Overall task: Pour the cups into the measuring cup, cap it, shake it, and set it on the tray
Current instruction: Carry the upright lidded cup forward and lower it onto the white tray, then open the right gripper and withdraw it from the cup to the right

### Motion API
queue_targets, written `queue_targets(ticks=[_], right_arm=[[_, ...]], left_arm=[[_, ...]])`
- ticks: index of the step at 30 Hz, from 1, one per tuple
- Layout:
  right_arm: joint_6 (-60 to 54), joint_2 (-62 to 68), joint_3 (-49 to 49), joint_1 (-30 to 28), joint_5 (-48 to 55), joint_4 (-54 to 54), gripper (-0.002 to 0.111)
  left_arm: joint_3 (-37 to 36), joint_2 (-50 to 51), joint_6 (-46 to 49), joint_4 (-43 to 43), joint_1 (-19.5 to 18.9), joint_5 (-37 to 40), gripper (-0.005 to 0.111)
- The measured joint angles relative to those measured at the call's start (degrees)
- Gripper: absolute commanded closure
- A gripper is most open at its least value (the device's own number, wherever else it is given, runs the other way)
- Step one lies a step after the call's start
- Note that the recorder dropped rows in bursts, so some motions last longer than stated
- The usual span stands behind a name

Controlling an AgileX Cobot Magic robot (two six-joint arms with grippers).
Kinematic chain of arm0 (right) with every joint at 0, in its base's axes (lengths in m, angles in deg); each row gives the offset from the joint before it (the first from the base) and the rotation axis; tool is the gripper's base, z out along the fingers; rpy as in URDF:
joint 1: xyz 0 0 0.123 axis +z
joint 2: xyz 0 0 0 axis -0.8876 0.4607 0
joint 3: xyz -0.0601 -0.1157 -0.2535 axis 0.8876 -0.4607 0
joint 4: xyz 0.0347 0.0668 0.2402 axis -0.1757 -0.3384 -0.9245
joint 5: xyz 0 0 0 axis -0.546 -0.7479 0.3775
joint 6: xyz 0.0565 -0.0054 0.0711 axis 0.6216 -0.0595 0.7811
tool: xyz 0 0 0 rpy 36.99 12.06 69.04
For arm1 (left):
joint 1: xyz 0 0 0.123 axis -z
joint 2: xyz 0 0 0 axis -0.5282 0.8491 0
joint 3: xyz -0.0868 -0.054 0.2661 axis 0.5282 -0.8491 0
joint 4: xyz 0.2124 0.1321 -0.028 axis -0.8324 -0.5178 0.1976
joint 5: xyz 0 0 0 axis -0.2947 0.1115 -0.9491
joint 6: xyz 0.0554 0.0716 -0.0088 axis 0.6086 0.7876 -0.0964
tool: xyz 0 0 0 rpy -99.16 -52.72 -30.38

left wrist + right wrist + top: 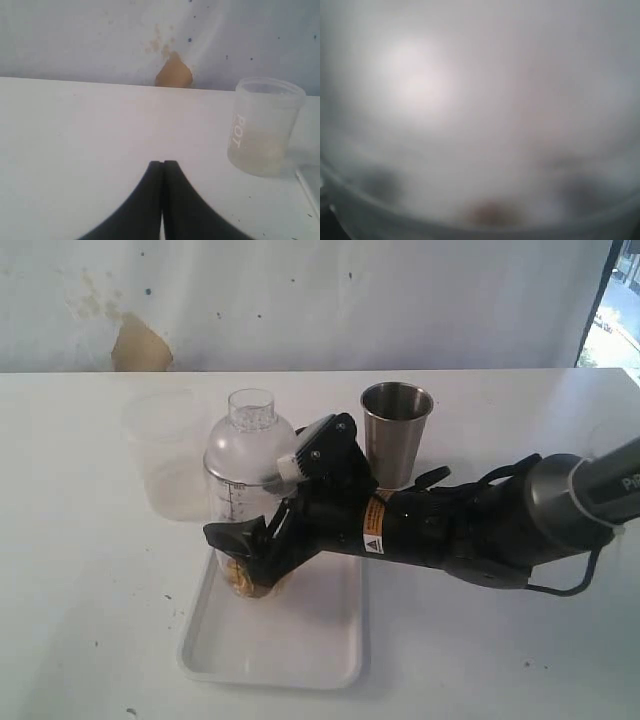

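Observation:
The measuring cup (230,498) is held upright just above the left part of the tray (270,645), with a clear dome lid (250,430) on top and brownish contents at its bottom. My right gripper (256,496) reaches in from the right and holds the cup's body, one finger in front and one behind. The right wrist view is a blur of clear plastic (480,100). The steel tumbler (397,430) stands upright behind the right arm. The wooden cup is out of view. My left gripper (163,163) is shut and empty over bare table.
A frosted plastic cup (165,452) stands left of the measuring cup, also seen as the frosted cup (264,125) in the left wrist view. A white wall with a tan patch (138,345) runs behind the table's far edge.

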Motion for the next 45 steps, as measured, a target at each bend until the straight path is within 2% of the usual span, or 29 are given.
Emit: queue_targets(ticks=[5, 7, 10, 12, 18, 25, 45], right_arm=[[0.0, 0.0, 0.0, 0.0, 1.4, 0.1, 0.048], [0.0, 0.0, 0.0, 0.0, 2.0, 0.0, 0.035], [0.0, 0.0, 0.0, 0.0, 3.5, -0.3, 0.023], [0.0, -0.3, 0.0, 0.0, 6.4, -0.4, 0.024], [-0.4, -2.1, 0.3, 0.0, 6.2, -0.6, 0.023], [-2.8, -2.8, 0.3, 0.0, 6.4, -0.6, 0.003], [-0.6, -16.0, 0.3, 0.0, 12.5, -0.4, 0.003]], left_arm=[[0.0, 0.0, 0.0, 0.0, 0.0, 0.0, 0.107], [0.0, 0.0, 0.0, 0.0, 0.0, 0.0, 0.107], [0.0, 0.0, 0.0, 0.0, 0.0, 0.0, 0.107], [0.0, 0.0, 0.0, 0.0, 0.0, 0.0, 0.107], [0.0, 0.0, 0.0, 0.0, 0.0, 0.0, 0.107], [0.0, 0.0, 0.0, 0.0, 0.0, 0.0, 0.107], [0.0, 0.0, 0.0, 0.0, 0.0, 0.0, 0.107]])
